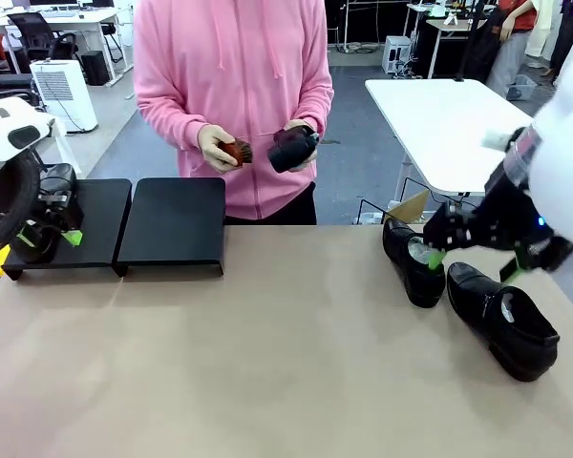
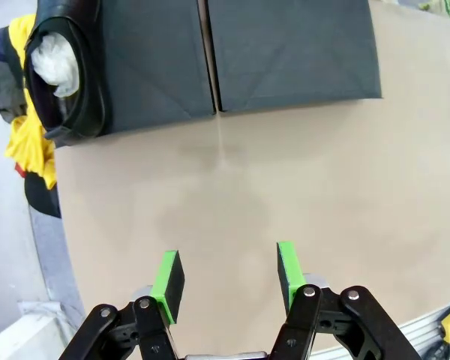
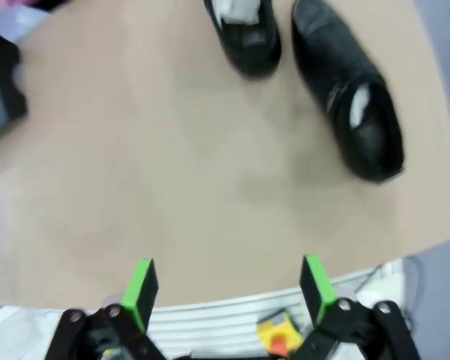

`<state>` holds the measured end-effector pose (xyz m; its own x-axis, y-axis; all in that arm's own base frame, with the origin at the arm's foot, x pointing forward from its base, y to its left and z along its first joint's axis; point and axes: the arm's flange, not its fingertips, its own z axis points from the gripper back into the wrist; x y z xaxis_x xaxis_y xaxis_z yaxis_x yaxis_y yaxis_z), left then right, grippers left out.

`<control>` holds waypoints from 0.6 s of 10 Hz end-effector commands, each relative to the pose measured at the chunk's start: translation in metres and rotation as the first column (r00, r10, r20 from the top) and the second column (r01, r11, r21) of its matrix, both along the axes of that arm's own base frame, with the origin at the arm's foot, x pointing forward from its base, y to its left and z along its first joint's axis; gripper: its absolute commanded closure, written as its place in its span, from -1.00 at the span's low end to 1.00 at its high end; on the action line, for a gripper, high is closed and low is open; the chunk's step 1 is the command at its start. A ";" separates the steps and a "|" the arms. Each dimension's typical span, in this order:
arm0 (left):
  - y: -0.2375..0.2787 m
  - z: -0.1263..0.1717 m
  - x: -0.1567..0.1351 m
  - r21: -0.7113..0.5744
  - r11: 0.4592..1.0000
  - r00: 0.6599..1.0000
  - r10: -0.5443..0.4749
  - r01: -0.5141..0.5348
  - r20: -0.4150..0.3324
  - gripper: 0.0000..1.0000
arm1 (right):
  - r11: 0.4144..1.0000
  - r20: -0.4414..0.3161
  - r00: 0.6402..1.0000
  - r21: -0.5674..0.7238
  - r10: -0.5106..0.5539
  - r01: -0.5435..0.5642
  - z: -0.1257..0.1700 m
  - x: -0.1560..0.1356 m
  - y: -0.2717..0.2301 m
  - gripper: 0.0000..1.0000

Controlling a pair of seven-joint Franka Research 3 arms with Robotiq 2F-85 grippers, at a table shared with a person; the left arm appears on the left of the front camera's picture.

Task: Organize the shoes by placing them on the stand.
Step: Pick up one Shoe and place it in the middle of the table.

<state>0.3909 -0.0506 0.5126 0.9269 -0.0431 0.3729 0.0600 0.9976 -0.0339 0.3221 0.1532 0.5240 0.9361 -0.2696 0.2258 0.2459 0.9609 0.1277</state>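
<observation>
Tan desk (image 1: pixel 267 382) holds two unracked shoes (image 1: pixel 501 320) at right; right claw (image 3: pixel 229 289), released (left claw (image 2: pixel 227 276) too), should next grasp one.

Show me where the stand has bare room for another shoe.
The stand's right section is wholly bare. Its left section is free between the shoe at its outer end and the seam. The table's right end is crowded: two shoes lie close together.
</observation>
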 end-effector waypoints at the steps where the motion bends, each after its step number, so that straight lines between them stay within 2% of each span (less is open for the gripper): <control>1: 0.001 -0.001 -0.003 -0.019 1.000 1.000 -0.013 0.013 -0.004 -0.32 | 0.987 -0.024 0.991 -0.089 0.130 -0.132 0.002 0.056 -0.003 -1.00; 2: 0.001 -0.001 -0.003 -0.019 1.000 1.000 -0.013 0.013 -0.004 -0.32 | 0.972 -0.048 0.977 -0.105 0.208 -0.212 -0.004 0.080 -0.007 -1.00; 3: 0.001 -0.001 -0.003 -0.019 1.000 1.000 -0.013 0.013 -0.004 -0.32 | 0.975 -0.034 0.983 -0.129 0.179 -0.182 -0.013 0.110 -0.013 -1.00; 5: 0.001 -0.001 -0.003 -0.019 1.000 1.000 -0.013 0.013 -0.004 -0.32 | 0.982 -0.138 0.982 -0.117 0.130 -0.147 -0.048 0.165 -0.020 -1.00; 6: 0.001 -0.001 -0.003 -0.019 1.000 1.000 -0.013 0.013 -0.004 -0.32 | 0.990 -0.160 0.983 -0.091 0.089 -0.105 -0.063 0.181 -0.021 -1.00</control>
